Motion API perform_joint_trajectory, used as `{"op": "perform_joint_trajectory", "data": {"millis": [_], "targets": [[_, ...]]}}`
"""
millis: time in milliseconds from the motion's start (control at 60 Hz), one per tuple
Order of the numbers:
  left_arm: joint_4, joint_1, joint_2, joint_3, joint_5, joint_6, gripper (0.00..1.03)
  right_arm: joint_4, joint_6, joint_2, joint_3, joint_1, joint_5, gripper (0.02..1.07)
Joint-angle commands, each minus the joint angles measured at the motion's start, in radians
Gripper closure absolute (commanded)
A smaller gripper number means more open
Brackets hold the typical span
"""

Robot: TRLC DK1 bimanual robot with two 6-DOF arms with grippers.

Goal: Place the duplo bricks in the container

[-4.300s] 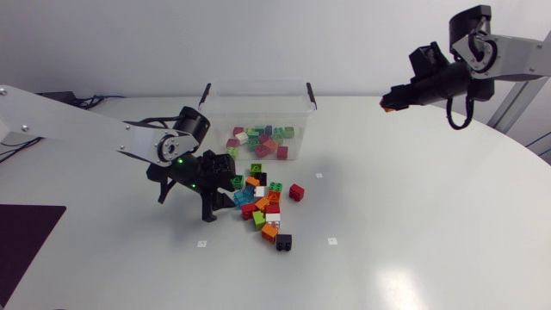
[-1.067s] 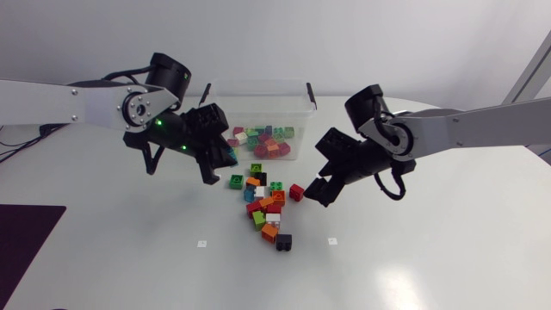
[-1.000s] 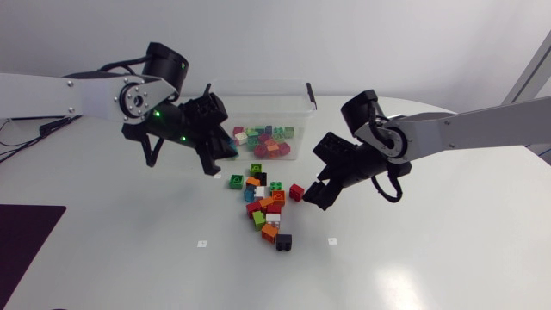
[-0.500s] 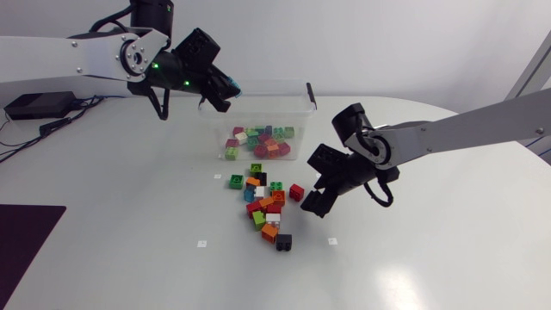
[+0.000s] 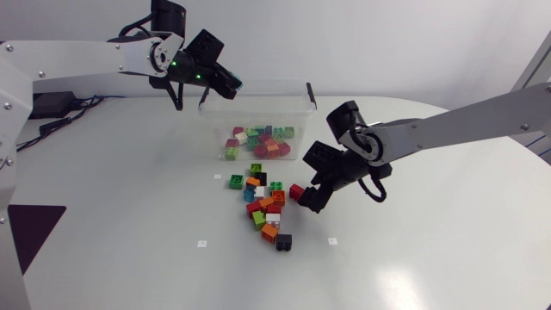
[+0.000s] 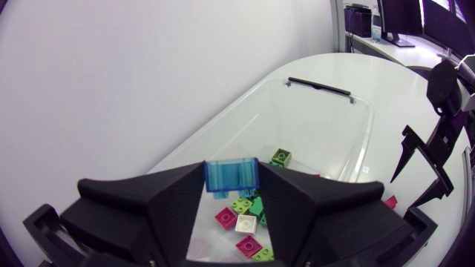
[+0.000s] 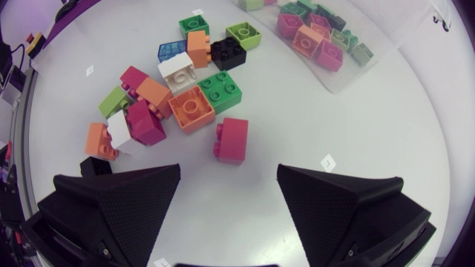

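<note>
Left pincer [image 5: 228,84] with blue brick [image 6: 232,175] now higher, over container [image 5: 297,112] rim.

Left gripper [image 6: 231,185]: fingers [image 6: 174,202] clamp a translucent blue brick [image 6: 231,171] at their tips, from both sides. Under it sits the clear container [image 6: 347,145] (black handle at far end), holding green [image 6: 280,156], pink [image 6: 225,217] and white [image 6: 246,222] bricks. Beyond it, over the desk [image 6: 386,81], is the right gripper [image 6: 421,169].
</note>
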Motion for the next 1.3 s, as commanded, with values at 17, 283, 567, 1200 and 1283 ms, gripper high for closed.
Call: {"op": "perform_joint_trajectory", "data": {"millis": [17,283,567,1200,1283], "targets": [[-0.008,0.013,0.027,0.048,-0.002,-0.025,0.12,0.015,-0.004,0.046,0.041,0.012,0.016,0.15],[-0.008,0.016,-0.081,-0.040,-0.002,-0.027,0.06,0.029,0.004,0.114,0.091,0.035,0.043,0.19],[-0.070,0.016,-0.323,-0.304,0.042,0.078,0.07,0.034,-0.004,0.150,0.116,0.044,0.048,0.62],[-0.231,0.091,-0.311,-0.577,0.157,0.556,0.07,-0.023,-0.001,-0.043,0.050,0.051,0.046,0.90],[-0.231,0.091,-0.266,-0.568,0.159,0.595,0.07,-0.035,0.002,-0.097,0.034,0.048,0.046,0.90]]}}
